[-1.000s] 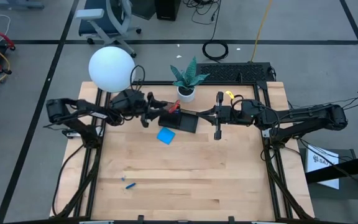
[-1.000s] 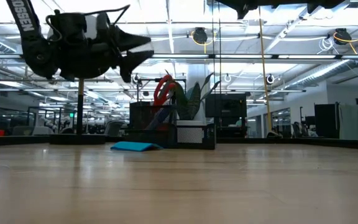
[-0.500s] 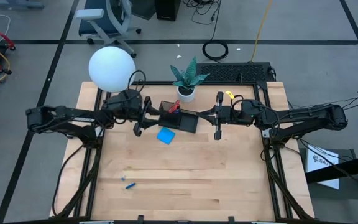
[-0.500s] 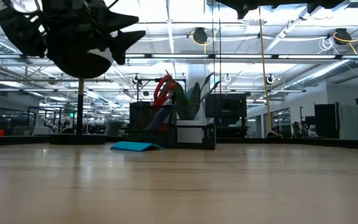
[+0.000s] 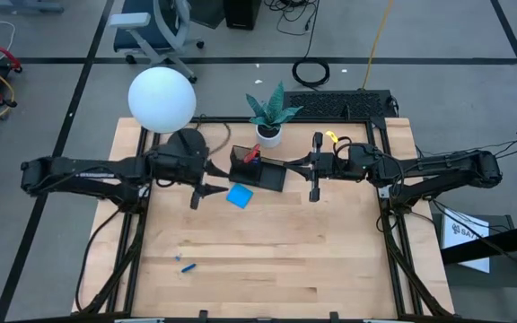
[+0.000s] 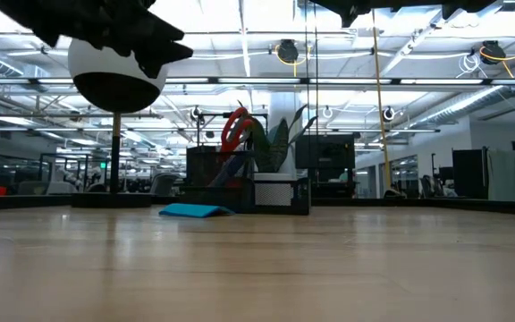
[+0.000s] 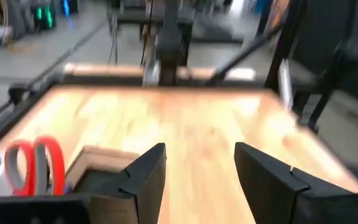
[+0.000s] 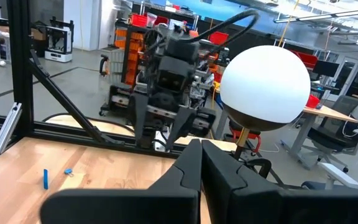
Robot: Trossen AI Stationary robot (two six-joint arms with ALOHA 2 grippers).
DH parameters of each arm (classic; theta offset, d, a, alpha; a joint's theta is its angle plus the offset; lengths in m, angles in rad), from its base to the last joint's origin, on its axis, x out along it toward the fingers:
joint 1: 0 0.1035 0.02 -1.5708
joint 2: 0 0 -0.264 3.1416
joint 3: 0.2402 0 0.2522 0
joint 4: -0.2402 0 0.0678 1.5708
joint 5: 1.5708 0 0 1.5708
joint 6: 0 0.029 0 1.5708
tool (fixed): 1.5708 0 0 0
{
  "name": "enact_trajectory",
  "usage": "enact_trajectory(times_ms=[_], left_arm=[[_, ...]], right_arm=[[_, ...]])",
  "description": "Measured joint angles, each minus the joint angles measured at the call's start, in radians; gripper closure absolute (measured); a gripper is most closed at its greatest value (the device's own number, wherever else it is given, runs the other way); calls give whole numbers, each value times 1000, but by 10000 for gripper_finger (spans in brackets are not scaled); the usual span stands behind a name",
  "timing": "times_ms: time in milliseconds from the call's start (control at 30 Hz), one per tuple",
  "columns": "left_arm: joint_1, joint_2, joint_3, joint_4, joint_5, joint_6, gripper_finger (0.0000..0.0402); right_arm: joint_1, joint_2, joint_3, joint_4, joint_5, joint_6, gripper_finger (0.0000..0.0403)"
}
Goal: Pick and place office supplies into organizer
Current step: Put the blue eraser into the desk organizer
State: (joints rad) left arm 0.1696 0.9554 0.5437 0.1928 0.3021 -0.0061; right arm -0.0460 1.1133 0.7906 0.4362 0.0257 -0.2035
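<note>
Red-handled scissors [image 5: 251, 154] stand upright in the black organizer [image 5: 260, 173], blue note pad [image 5: 239, 196] beside it; left gripper [image 5: 199, 194] spread empty, right gripper [image 5: 313, 192] clenched

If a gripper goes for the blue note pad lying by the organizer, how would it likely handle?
The blue note pad lies flat on the table beside the organizer, so it probably will not roll or tip. Its low, thin profile in the low view suggests it is light and may slide when pushed. Its edges look hard to grip from above.
</note>
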Motion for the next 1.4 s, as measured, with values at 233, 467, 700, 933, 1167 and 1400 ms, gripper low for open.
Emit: enact_trajectory(times_ms=[233,467,700,933,1167,1400], left_arm=[[-185,0,104,-245,-198,71,202],[-410,12,160,-402,-417,30,202],[-606,97,262,-591,-576,-129,202],[-714,257,388,-737,-592,-286,202],[-782,423,463,-890,-563,-526,202],[-837,524,465,-907,-433,-707,202]], right_arm=[[0,0,0,0,0,0,403],[0,0,0,0,0,-1,403],[0,0,0,0,0,-3,403],[0,0,0,-1,0,4,403],[0,0,0,-4,0,7,403],[0,0,0,-6,0,8,403]])
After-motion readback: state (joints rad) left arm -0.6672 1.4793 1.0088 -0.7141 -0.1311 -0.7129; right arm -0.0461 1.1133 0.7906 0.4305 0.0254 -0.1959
